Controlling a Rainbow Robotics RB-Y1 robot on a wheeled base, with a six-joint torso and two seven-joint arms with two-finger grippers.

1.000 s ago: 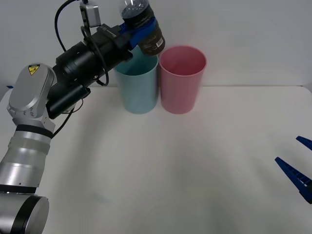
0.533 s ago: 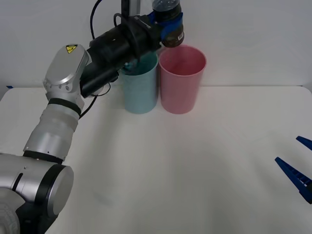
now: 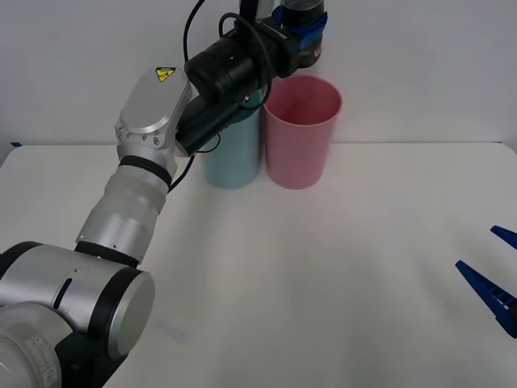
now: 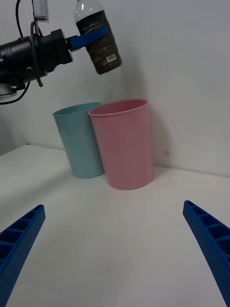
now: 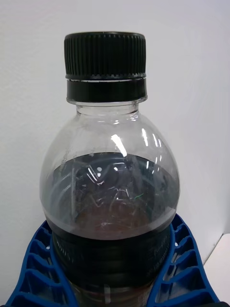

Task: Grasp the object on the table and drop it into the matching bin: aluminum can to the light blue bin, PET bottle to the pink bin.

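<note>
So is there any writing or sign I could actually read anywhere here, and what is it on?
No words can be read.
Yellow warning triangle sticker, on the left arm's grey joint: a symbol, no text.
PET bottle, held in the left gripper above the pink bin: its dark label has a white barcode patch and print, too small to read.

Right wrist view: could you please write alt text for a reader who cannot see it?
The left gripper holds the PET bottle above the pink bin, beside which stands the light blue bin on the white table. The right gripper is open, well above the table.
</note>
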